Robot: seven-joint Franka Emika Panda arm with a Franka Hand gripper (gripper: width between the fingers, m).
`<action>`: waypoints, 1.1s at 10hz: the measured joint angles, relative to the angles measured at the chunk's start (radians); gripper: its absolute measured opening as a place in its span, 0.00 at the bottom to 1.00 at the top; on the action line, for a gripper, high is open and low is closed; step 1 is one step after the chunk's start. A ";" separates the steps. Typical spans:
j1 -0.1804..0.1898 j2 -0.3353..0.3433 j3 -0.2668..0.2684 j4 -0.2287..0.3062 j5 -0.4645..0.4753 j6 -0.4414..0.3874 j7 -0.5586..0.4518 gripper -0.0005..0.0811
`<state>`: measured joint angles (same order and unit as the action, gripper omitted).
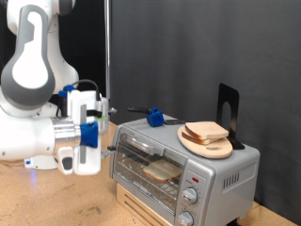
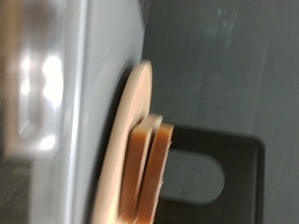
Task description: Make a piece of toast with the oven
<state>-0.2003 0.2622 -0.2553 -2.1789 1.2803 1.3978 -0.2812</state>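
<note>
The silver oven (image 1: 202, 177) stands on a wooden base at the exterior view's lower right. Through its glass door a slice of toast (image 1: 162, 170) shows lying on the rack inside. On the oven's top sits a round light-wood board (image 1: 203, 145) with more bread slices (image 1: 206, 132) stacked on it. My gripper (image 1: 95, 124), white with blue parts on its body, hovers just off the oven's left end at the height of its top. Nothing shows between its fingers. The wrist view shows the oven's top (image 2: 93, 84), the board's edge (image 2: 129, 140) and the stacked bread (image 2: 154, 159), but no fingers.
A blue object with a dark handle (image 1: 153, 117) lies on the oven's back left corner. A black bracket (image 1: 229, 111) stands upright behind the board and also shows in the wrist view (image 2: 220, 177). A dark curtain hangs behind. The oven has two knobs (image 1: 189, 198) at its front right.
</note>
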 joint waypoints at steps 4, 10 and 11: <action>0.010 0.111 0.027 0.092 0.120 0.183 -0.045 0.99; -0.023 0.269 0.034 0.242 0.094 0.012 0.043 0.99; -0.023 0.306 0.038 0.278 0.118 0.034 0.039 0.99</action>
<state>-0.2232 0.5680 -0.2172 -1.9007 1.3979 1.4314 -0.2419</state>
